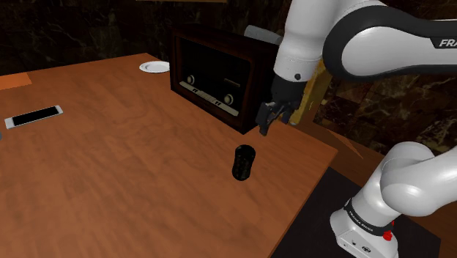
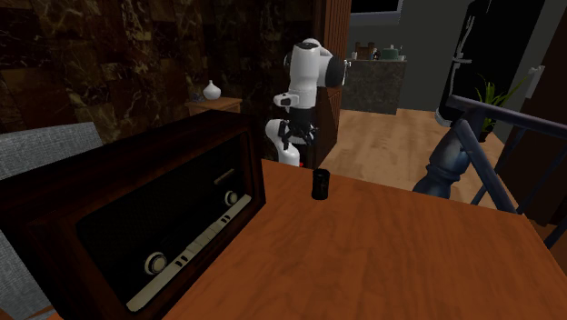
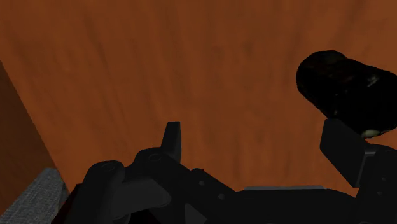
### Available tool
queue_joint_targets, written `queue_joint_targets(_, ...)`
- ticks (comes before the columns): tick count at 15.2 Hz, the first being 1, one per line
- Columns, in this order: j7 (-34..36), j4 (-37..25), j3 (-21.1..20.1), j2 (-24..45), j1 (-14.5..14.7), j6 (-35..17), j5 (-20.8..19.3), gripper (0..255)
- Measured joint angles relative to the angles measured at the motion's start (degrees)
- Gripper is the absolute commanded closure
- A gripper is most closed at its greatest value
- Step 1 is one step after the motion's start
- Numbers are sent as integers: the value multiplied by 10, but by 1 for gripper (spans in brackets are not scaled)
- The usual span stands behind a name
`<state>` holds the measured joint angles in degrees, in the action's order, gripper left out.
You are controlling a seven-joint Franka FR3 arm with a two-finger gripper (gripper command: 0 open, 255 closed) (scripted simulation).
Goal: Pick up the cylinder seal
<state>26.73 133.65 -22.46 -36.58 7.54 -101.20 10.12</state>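
Wooden table (image 1: 110,183) fills most of the shoulder view, with dark marbled wall behind it.

- Arm (image 1: 381,51): reaches in from the stand, hand tipped down over the table's near corner.
- Radio (image 1: 216,77): dark wooden cabinet at the table's back. The hand hangs just off its front corner.
- Phone (image 1: 33,116) and small white plate (image 1: 154,67): well apart from the work, no concern.
- Cylinder seal (image 1: 244,163): black, standing upright on the table, near the edge facing the stand and in front of the radio.
- Gripper (image 1: 265,121): above the seal and a little toward the radio, not touching it. Its fingers (image 3: 173,139) are spread and hold nothing.

Wrist view: the seal sits beyond one finger, not in the gap.

Risks, as judged:
1. A straight descent from this offset would put a fingertip on the seal's top or side. It would likely topple, then roll toward the close table edge.
2. Shifting sideways to centre could brush the hand against the radio's corner.
3. The seal is short, so closing too high may pinch only its rim and let it slip.
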Motion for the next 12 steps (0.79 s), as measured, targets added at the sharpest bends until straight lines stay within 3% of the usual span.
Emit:
queue_joint_targets(7,96,-42,-89,94,3,-59,20,0)
queue_joint_targets(12,112,-25,-109,116,3,-99,21,0)
